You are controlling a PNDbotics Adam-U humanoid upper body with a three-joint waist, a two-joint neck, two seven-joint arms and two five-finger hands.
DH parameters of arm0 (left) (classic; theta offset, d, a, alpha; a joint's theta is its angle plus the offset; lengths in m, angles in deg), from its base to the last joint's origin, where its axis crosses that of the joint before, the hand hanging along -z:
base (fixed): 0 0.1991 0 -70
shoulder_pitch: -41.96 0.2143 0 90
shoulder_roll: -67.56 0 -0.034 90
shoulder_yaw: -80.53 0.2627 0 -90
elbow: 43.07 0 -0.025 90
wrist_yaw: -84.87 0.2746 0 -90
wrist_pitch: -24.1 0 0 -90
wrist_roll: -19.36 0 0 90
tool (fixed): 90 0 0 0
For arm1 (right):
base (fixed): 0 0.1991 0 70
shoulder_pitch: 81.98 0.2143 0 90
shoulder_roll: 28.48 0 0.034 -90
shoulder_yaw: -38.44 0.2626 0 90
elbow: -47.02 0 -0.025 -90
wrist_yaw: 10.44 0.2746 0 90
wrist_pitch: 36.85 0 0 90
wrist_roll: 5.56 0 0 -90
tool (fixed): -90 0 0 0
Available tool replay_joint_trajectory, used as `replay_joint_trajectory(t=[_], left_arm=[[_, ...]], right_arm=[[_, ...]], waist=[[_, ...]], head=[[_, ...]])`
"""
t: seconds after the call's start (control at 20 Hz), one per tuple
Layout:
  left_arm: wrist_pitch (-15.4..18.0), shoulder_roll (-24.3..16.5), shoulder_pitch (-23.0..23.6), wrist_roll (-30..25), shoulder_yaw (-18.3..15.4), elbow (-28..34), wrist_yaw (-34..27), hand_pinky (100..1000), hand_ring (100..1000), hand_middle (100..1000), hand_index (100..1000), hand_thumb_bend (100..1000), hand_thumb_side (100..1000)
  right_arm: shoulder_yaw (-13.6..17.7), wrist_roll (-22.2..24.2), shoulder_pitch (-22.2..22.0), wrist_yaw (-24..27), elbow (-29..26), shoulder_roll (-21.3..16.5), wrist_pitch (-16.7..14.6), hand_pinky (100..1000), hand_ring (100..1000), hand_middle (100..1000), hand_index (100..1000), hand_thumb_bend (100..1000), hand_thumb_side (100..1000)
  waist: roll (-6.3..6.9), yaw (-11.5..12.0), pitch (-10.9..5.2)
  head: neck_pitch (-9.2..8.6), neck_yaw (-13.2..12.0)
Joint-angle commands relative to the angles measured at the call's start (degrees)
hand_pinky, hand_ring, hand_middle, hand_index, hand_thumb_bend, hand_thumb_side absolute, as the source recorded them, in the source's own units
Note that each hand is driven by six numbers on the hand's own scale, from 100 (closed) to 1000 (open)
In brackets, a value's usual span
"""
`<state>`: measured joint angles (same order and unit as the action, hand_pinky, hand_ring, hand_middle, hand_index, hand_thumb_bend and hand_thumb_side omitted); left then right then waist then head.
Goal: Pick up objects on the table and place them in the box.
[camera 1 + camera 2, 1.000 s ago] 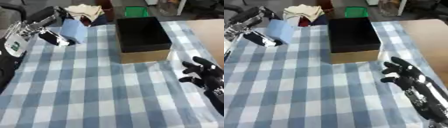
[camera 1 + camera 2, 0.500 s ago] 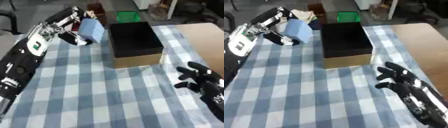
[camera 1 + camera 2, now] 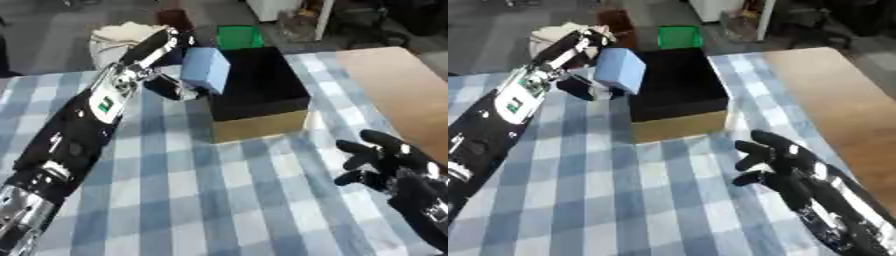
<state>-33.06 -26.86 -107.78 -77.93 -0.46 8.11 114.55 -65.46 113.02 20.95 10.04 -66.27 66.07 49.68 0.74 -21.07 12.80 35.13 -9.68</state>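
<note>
Checked tablecloth; left hand gripping blue block beside box.

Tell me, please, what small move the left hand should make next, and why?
Probably carry the blue block a little further right, then let go. The left hand holds it at the left rim of the black box, not yet fully over the opening.

Left hand clasped, arm outstretched (right hand open, idle).

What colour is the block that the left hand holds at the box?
Light blue. The block shows best in the left eye view, beside the left hand.
</note>
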Motion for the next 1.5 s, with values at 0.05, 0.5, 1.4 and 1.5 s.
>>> replay_joint_trajectory(t=[0.05,0.5,1.4,1.5], left_arm=[[0.26,0.13,-1.75,0.93,0.36,0.6,-0.9,720,472,445,621,321,168],[2.34,1.34,-1.1,2.27,1.55,1.53,4.84,735,580,574,703,441,209],[1.88,0.98,-0.31,2.01,1.17,0.79,7.38,854,782,835,832,586,430],[1.71,0.74,-0.13,1.98,1.08,0.82,6.81,857,770,819,817,540,435]], right_arm=[[-0.2,0.56,1.0,0.77,-1.3,-0.27,0.04,749,1000,705,963,100,554],[-0.59,1.19,2.07,1.57,-1.3,-0.16,0.25,750,1000,705,958,100,555],[-0.44,1.01,2.16,1.68,-1.3,-0.38,0.39,749,1000,703,954,100,557],[-0.39,0.97,2.07,1.64,-1.3,-0.39,0.36,749,1000,703,954,100,556]], waist=[[-0.07,-0.32,-0.73],[0.36,-1.55,-0.45],[0.67,-1.39,-0.54],[0.62,-1.33,-0.59]], head=[[-0.97,-0.01],[-2.47,0.21],[-3.02,0.7],[-3.03,0.77]])
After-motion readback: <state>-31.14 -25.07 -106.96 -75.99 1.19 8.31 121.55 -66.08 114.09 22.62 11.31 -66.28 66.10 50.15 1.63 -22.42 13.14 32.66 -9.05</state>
